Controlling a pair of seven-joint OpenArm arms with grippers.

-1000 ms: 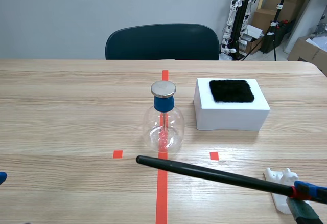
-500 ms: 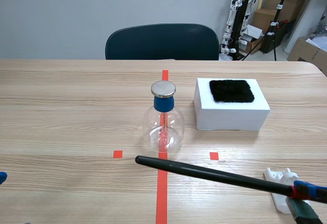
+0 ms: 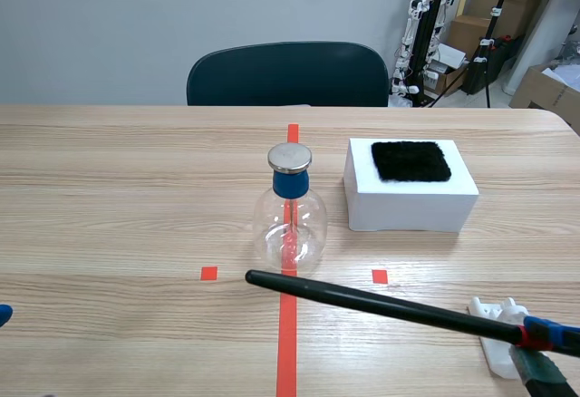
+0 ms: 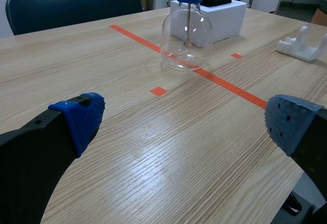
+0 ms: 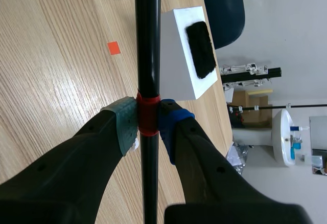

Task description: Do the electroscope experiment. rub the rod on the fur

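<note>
The rod (image 3: 385,305), long, black and red-banded, is clamped at that band by the right gripper (image 5: 147,124). It slants along the desk's near edge from the right corner, its tip by the electroscope's (image 3: 290,211) base. The fur (image 3: 410,160), a black square, lies flat atop the white box (image 3: 408,208) toward the far right.

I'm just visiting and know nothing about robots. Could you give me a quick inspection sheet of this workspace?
Surface: wooden table with orange-red tape marks.
Job's things: black rod, tip in front of the glass flask; black fur on a white box, rod not on it.
Clutter: white holder near the right gripper.
Grippers: right gripper shut on the rod's red band; left gripper open, empty.
Cables: nothing seen.
Surroundings: dark chair across the table; cardboard boxes behind.
</note>
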